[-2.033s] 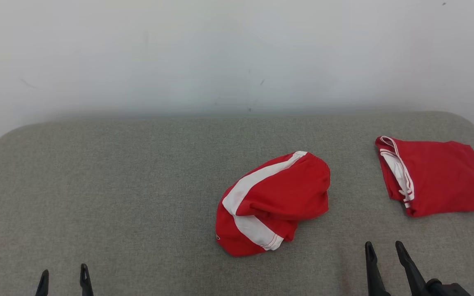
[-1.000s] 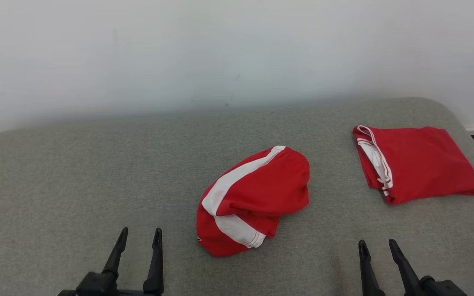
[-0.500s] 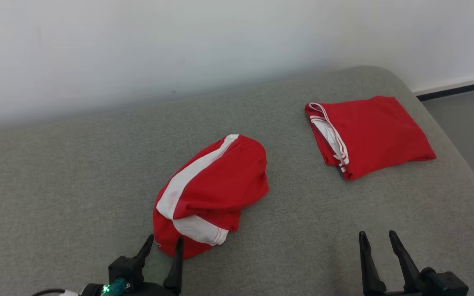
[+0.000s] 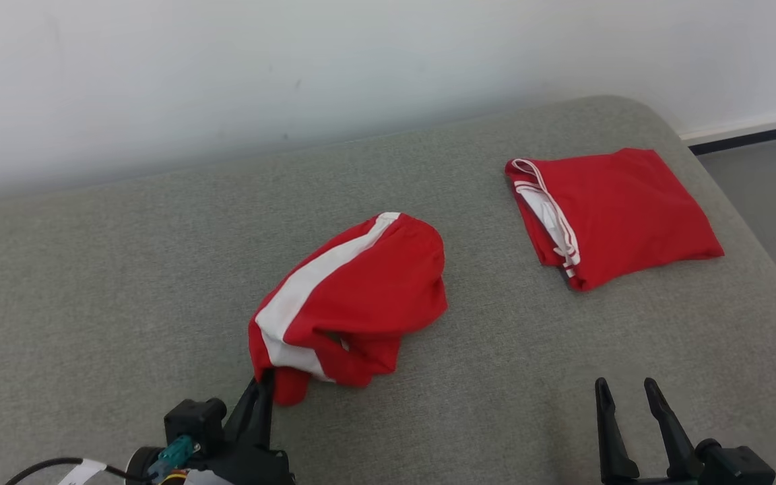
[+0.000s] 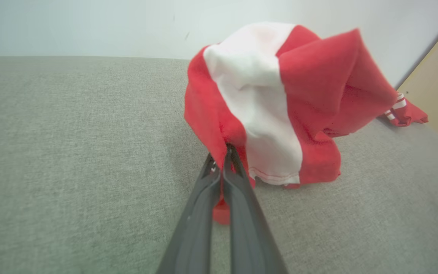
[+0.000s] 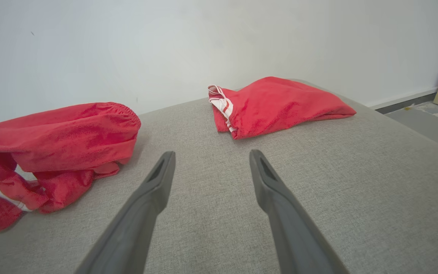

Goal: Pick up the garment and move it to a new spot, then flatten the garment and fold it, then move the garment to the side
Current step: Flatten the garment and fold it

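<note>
A grey upholstered surface [image 4: 125, 269] is spread across the head view, with the crumpled red-and-white garment [image 4: 361, 289] lying at its centre and a folded red garment [image 4: 624, 209] at the upper right. The crumpled garment's lower-left edge is clamped by the left gripper [image 4: 261, 391]; the right gripper [image 4: 624, 387], lower right, is held with jaws apart.

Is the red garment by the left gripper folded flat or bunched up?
Bunched up: the garment lies in a rumpled heap on the grey cushion, one edge pinched by the left gripper.

Garment [image 6: 59, 133] partly beyond right wrist view's edge
</note>
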Tool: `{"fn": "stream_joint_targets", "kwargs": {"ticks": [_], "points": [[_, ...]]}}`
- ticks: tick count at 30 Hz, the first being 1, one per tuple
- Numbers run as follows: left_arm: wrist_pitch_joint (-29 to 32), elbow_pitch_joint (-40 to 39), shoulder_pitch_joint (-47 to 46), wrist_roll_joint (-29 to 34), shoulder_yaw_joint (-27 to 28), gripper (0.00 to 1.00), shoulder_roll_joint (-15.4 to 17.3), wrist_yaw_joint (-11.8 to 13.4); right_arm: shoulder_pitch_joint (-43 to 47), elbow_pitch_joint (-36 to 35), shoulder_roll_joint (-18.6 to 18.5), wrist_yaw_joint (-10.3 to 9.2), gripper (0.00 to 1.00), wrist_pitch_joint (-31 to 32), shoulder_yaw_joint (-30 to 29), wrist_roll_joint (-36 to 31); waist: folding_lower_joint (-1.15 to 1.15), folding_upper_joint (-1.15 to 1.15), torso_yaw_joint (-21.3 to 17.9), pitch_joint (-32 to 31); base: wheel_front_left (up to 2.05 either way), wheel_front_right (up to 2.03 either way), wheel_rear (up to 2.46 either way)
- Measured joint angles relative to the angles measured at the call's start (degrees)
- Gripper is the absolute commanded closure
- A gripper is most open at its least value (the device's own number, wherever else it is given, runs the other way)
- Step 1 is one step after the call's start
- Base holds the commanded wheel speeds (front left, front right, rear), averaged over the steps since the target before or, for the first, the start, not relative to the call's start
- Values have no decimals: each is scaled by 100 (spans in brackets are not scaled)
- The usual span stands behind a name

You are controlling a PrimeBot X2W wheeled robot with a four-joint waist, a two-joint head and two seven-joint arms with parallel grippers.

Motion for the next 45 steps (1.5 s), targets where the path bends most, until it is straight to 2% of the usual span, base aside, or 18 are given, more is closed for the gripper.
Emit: {"fn": "stream_joint_targets", "kwargs": {"ticks": [4,11,13,16,20,21,22,29,36,45], "points": [[0,-169,290,-36,56,100,87,-13,68,14,-2,-1,0,0,-41,67,-1,0,231,-48,0,0,0],[11,-480,995,-194,58,100,716,-30,165,53,1,0,0,-1,3,165,-1,0,693,-153,0,0,0],[188,-829,1182,-229,108,100,896,9,172,68,0,0,0,0,-3,170,-2,0,884,-195,0,0,0],[405,-1125,1360,-298,110,100,891,65,197,88,0,0,0,0,9,170,-1,0,1056,-231,0,0,0],[509,-1114,1464,-327,52,100,845,143,201,125,1,0,0,0,33,163,-1,0,1219,-282,0,0,0],[509,-1114,1464,-327,52,52,845,143,201,125,1,0,0,0,33,163,-1,0,1219,-282,0,0,0],[476,-1085,1466,-314,36,0,823,172,204,130,0,0,0,0,41,161,-1,0,1243,-303,0,0,0],[57,-943,1477,-376,191,0,603,212,240,138,3,0,0,0,125,66,-2,0,1407,-429,0,0,0],[1,-1829,1915,-159,726,0,293,355,158,122,2,0,0,0,233,46,-2,-1,1643,-517,0,0,0],[1,-2152,2089,176,1225,0,66,254,-391,702,0,-1,0,-1,747,-52,-2,0,1860,-551,0,0,0]]}}
